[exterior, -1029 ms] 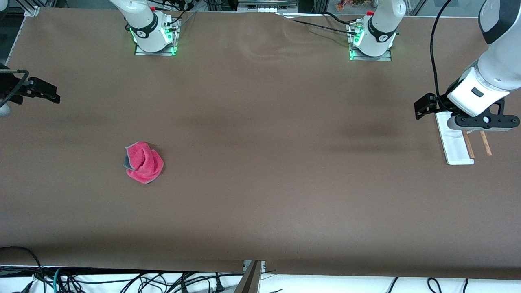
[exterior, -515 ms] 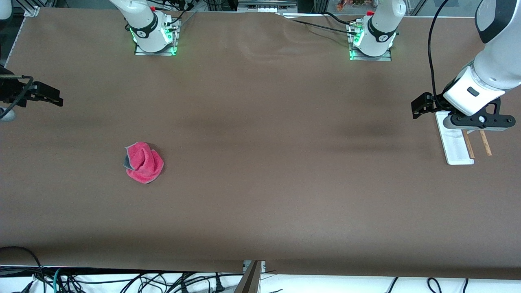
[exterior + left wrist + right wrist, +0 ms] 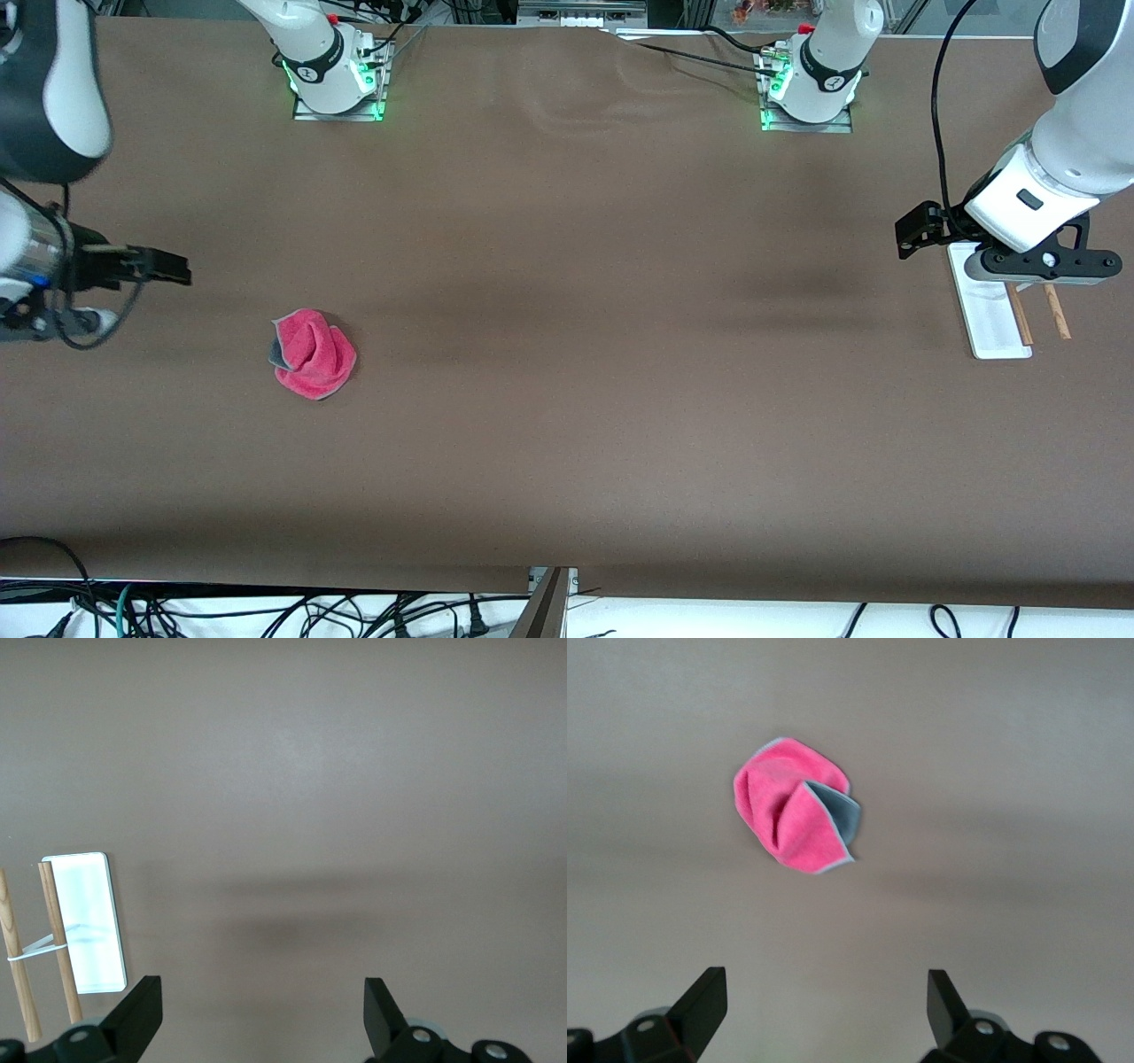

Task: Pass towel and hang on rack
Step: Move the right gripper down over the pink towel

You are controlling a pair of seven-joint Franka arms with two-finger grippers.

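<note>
The towel (image 3: 312,354), a crumpled pink-red cloth with a grey edge, lies on the table toward the right arm's end. It also shows in the right wrist view (image 3: 793,819). My right gripper (image 3: 53,315) hovers over the table beside the towel, apart from it, open and empty (image 3: 824,1005). The rack (image 3: 999,310), a white base with two brown rods (image 3: 1054,312), stands at the left arm's end. My left gripper (image 3: 1045,270) hovers over the rack's end nearer the bases, open and empty (image 3: 263,1010). The rack shows beside one finger in the left wrist view (image 3: 84,912).
The brown table (image 3: 567,354) spreads wide between the towel and the rack. The arm bases (image 3: 337,80) stand along the edge farthest from the front camera. Cables (image 3: 266,611) hang below the edge nearest it.
My right arm has swung in over the table and its gripper has moved closer to the towel. My left gripper shifted slightly, then held still. The towel and the rack have not moved.
</note>
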